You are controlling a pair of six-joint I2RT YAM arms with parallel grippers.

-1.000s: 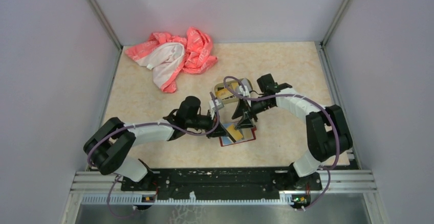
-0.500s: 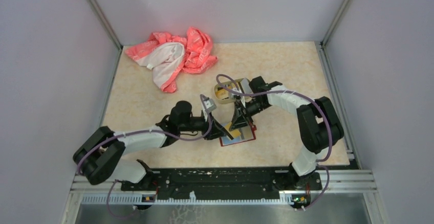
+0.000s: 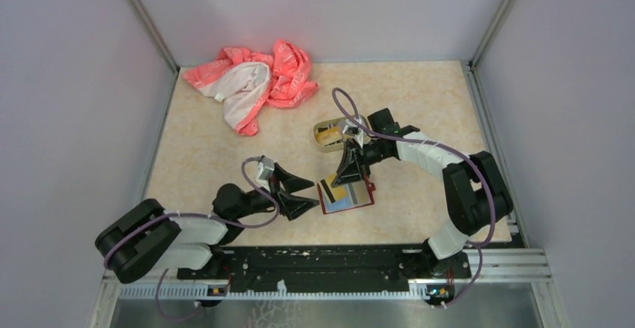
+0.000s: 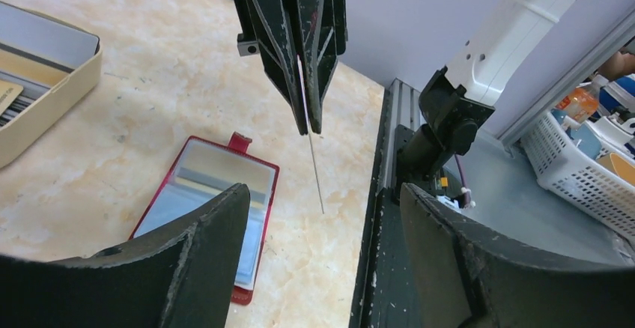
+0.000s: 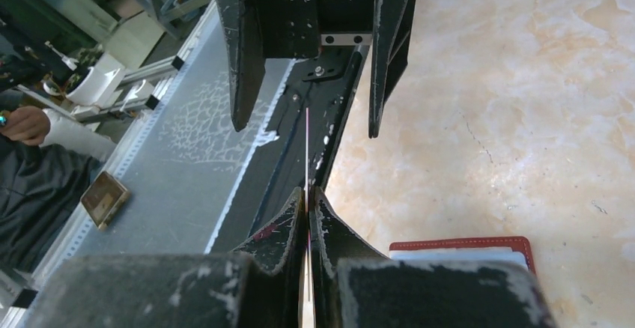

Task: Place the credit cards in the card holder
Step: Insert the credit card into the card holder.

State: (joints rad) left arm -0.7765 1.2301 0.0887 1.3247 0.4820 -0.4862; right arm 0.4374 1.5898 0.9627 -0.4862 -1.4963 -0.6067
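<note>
While the right pincer clenches a credit card edge-on, the left pincer gapes, released.
Red card holder lies open below; the card's print is unreadable.

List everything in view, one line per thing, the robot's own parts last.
table: one, beige marbled, walled on three sides
cloth: one, pink and white, crumpled at the far left of the table
tray: one, tan, right of centre, behind the wallet
cards in the tray: more than one, gold and grey, exact count unclear
wallet: one, dark red with grey pockets, lying open near the front edge
held card: one, gold with a black stripe, hanging by the wallet
basket: one, white, off the table past the rail
left tool: one, black, open and empty, left of the wallet
right tool: one, black, shut on the held card
</note>
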